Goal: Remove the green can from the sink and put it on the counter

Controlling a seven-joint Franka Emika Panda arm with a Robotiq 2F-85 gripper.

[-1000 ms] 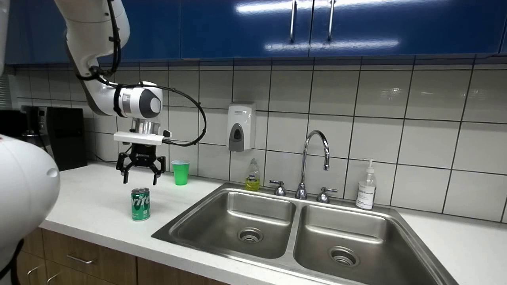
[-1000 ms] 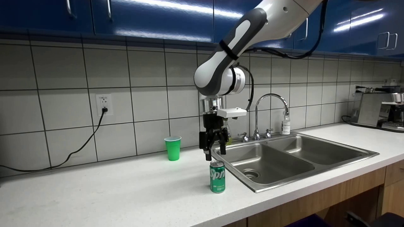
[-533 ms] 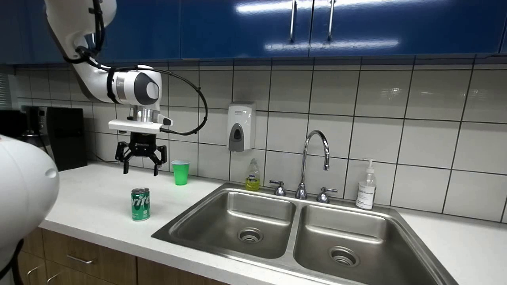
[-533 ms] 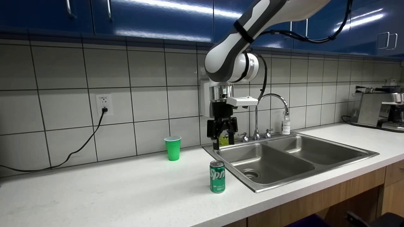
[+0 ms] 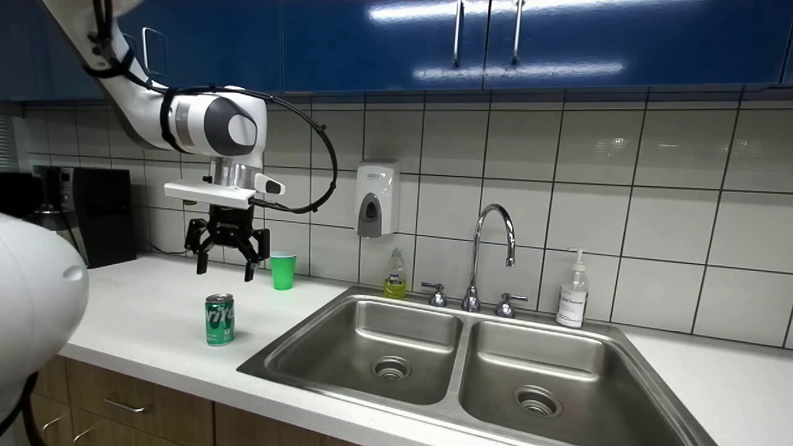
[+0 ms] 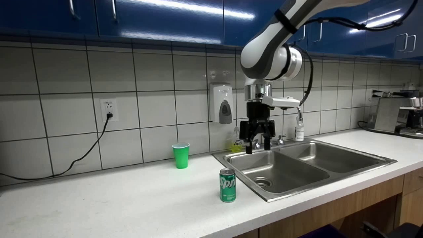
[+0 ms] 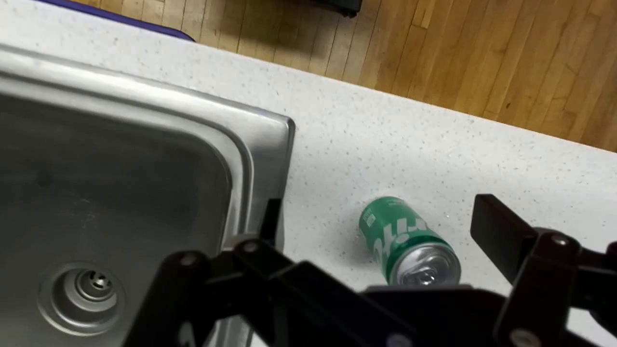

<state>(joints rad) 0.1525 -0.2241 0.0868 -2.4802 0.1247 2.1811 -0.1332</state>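
Observation:
The green can (image 5: 220, 322) stands upright on the white counter (image 5: 142, 310), beside the left end of the sink (image 5: 460, 362). It also shows on the counter in an exterior view (image 6: 228, 186) and in the wrist view (image 7: 385, 231), where my gripper's body hides part of its top. My gripper (image 5: 226, 271) is open and empty, pointing down. It hangs above and apart from the can. In an exterior view my gripper (image 6: 258, 149) appears above the near basin's side. In the wrist view the can lies between the spread fingers (image 7: 381, 212). Both sink basins hold nothing visible.
A light-green cup (image 5: 283, 271) stands near the tiled wall. A yellow soap bottle (image 5: 395, 275), chrome faucet (image 5: 476, 260) and pump bottle (image 5: 573, 294) line the sink's back edge. A soap dispenser (image 5: 376, 198) hangs on the wall. Blue cabinets (image 5: 384, 43) hang overhead.
My gripper has risen away from the can and shifted toward the sink, with the wrist turned slightly. The fingers stay open. The can has not moved.

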